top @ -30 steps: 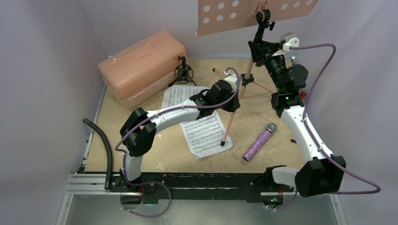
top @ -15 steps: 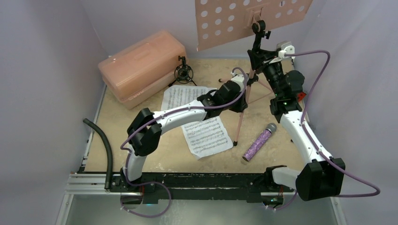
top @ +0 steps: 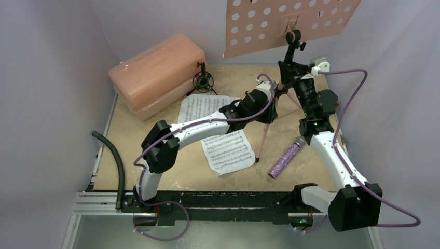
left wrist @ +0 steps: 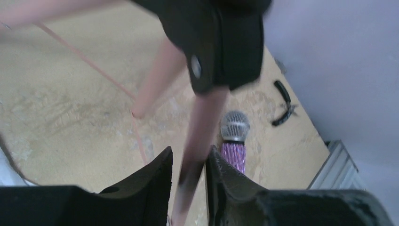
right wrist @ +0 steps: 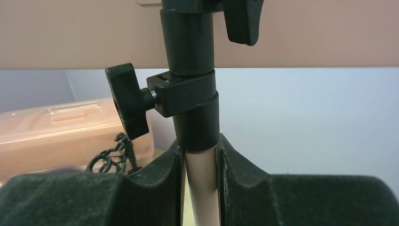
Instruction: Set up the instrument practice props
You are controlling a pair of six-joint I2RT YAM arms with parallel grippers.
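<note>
One pink music stand (top: 290,23) is held up at the far right of the surface (top: 181,168), with the right tool (right wrist: 200,155) clamped on its pole just under the black collar. The left tool (left wrist: 188,160) sits slightly parted astride one thin leg. Two sheet-music pages (top: 228,151), their print too small to read, one glittery purple microphone (top: 285,157), one black mini tripod (top: 203,80) and one pink case (top: 155,70) share the surface.

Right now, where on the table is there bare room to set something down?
Bare: the back strip between the mini tripod and the music stand; the near-edge patch between the lower sheet-music page and the microphone; the left side beside the black hose. Crowded: centre, around the stand's legs.
</note>
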